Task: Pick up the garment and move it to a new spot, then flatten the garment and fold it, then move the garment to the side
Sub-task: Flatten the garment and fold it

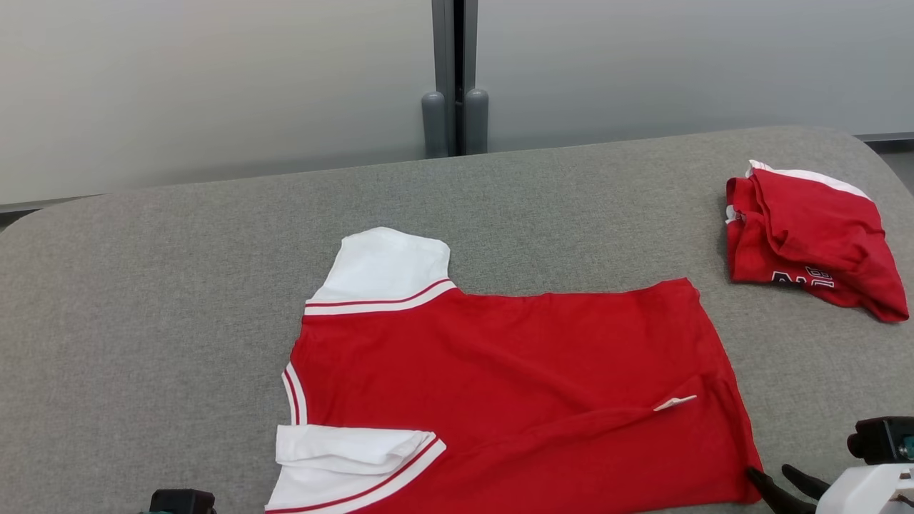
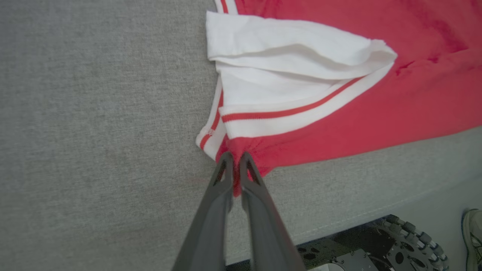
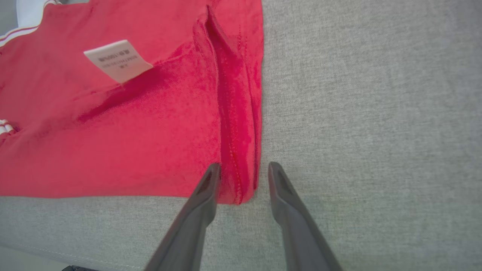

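The garment [image 1: 500, 385] is a red shirt with white sleeves and red-striped trim, spread on the grey table [image 1: 143, 285] near its front edge. In the left wrist view my left gripper [image 2: 234, 160] is shut on the garment's [image 2: 339, 128] red shoulder corner beside the white sleeve [image 2: 293, 56]. In the right wrist view my right gripper [image 3: 243, 171] stands open, its fingers [image 3: 207, 184] apart on either side of the garment's [image 3: 131, 131] hem corner. The same gripper [image 1: 778, 480] shows at the lower right of the head view. A white label [image 3: 117, 60] lies on the red cloth.
A second red and white garment [image 1: 807, 239] lies folded at the table's far right. Grey wall panels and a post [image 1: 455, 78] stand behind the table. Below the table edge, the left wrist view shows the robot base [image 2: 399, 244] and a shoe [image 2: 472, 233].
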